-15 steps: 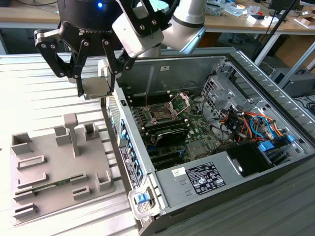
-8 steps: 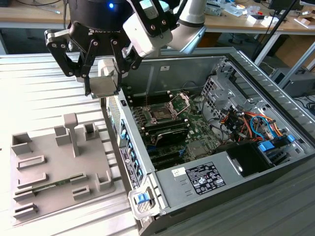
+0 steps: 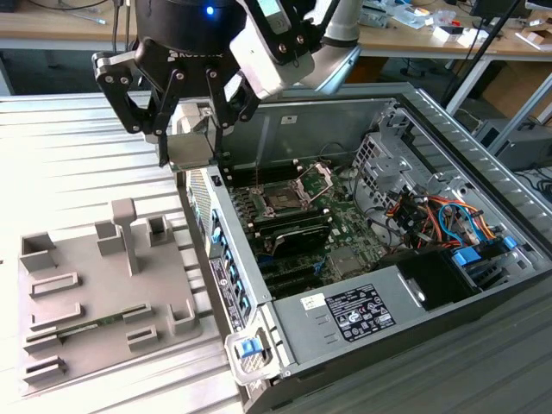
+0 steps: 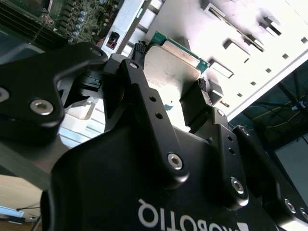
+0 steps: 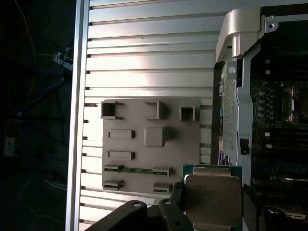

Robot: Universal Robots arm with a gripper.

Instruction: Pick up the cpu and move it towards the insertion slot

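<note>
My gripper [image 3: 191, 157] is shut on the cpu [image 3: 190, 148], a flat pale silver square with a green rim, and holds it in the air over the left wall of the open computer case. Both wrist views show the cpu [image 4: 169, 62] [image 5: 211, 195] pinched between the black fingertips [image 4: 201, 89] [image 5: 176, 191]. The insertion slot [image 3: 283, 198] is a square socket with a dark centre on the green motherboard. Its metal plate [image 3: 316, 178] is hinged up. In the exterior view the socket lies to the right of the gripper and lower.
A grey tray [image 3: 95, 285] [image 5: 144, 113] with raised holders lies on the ribbed table at the exterior view's left, and a green memory stick [image 3: 73, 330] [image 5: 137, 169] rests in it. The case [image 3: 345, 306] holds cables, a drive cage and black RAM slots.
</note>
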